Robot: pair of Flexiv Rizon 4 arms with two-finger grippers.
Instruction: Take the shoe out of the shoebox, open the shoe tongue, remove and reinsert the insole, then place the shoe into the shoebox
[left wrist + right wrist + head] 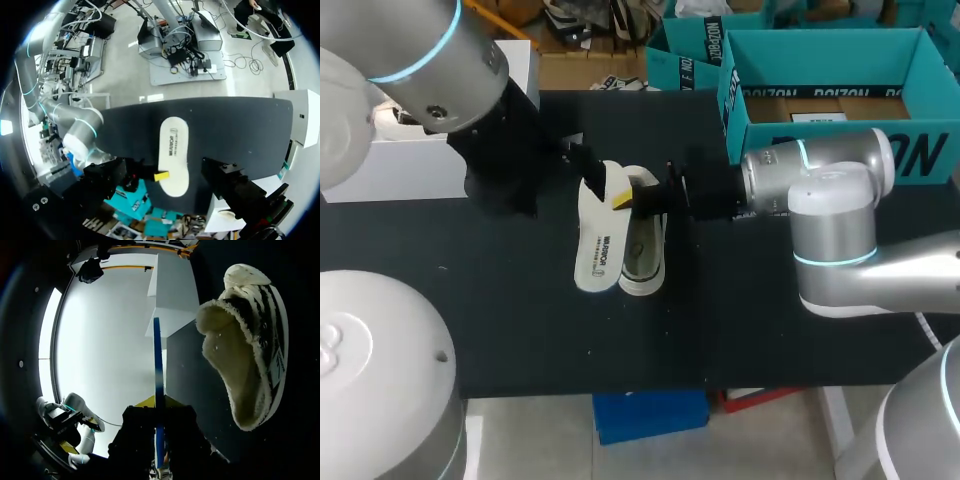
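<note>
A white insole (598,250) is held up in the air next to the white low shoe (645,255) on the black table (770,320). My right gripper (638,198) comes in from the right and is shut on the insole's toe end. In the right wrist view the insole (158,365) shows edge-on as a thin blue strip between the right gripper's (158,415) fingers, with the fleece-lined shoe (245,350) beside it. My left gripper (595,175) hovers at the toe end, open. In the left wrist view the insole (174,145) sits between its spread black fingers (227,175).
The open teal shoebox (840,150) stands at the back right, with a second teal box (690,65) behind it. A white box (410,165) sits at the table's left edge. Bare black tabletop lies in front of the shoe.
</note>
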